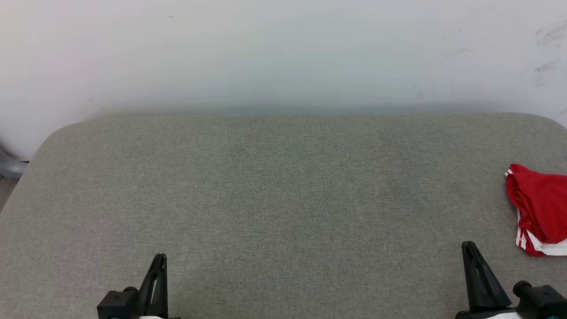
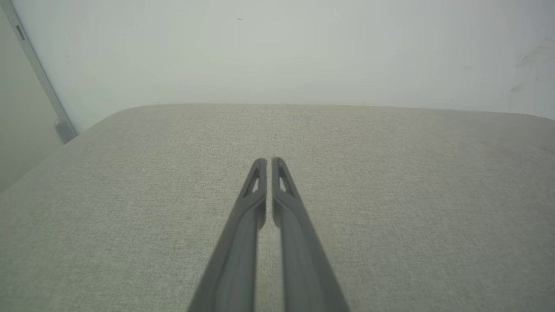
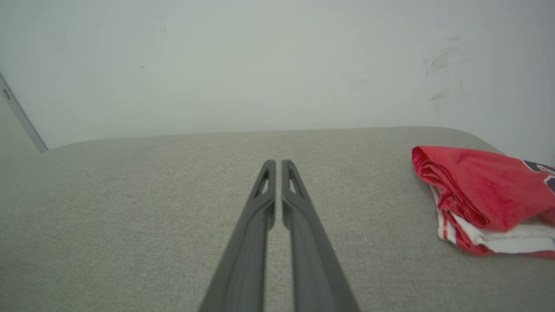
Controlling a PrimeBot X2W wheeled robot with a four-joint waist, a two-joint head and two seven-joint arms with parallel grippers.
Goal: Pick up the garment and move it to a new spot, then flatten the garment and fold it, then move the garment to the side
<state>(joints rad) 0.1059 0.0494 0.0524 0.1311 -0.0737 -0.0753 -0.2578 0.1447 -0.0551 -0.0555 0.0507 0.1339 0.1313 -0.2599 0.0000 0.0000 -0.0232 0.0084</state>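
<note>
The garment (image 1: 540,208) lies folded at the far right edge of the grey fabric surface (image 1: 283,186); it is red with white and striped trim, and the picture's edge cuts it off. The right wrist view shows the garment (image 3: 477,186) folded in layers to the right of my fingers, with a bit of dark lettering at its far side. My right gripper (image 1: 468,245) sits low at the near right, a short way left of the garment and apart from it. My left gripper (image 1: 160,257) is at the near left. In the wrist views the left gripper (image 2: 269,160) and right gripper (image 3: 278,162) have fingers almost together, holding nothing.
A pale wall (image 1: 283,53) rises right behind the surface's rounded far edge. A grey metal part (image 1: 9,166) shows past the left corner. Bare fabric stretches between and ahead of both grippers.
</note>
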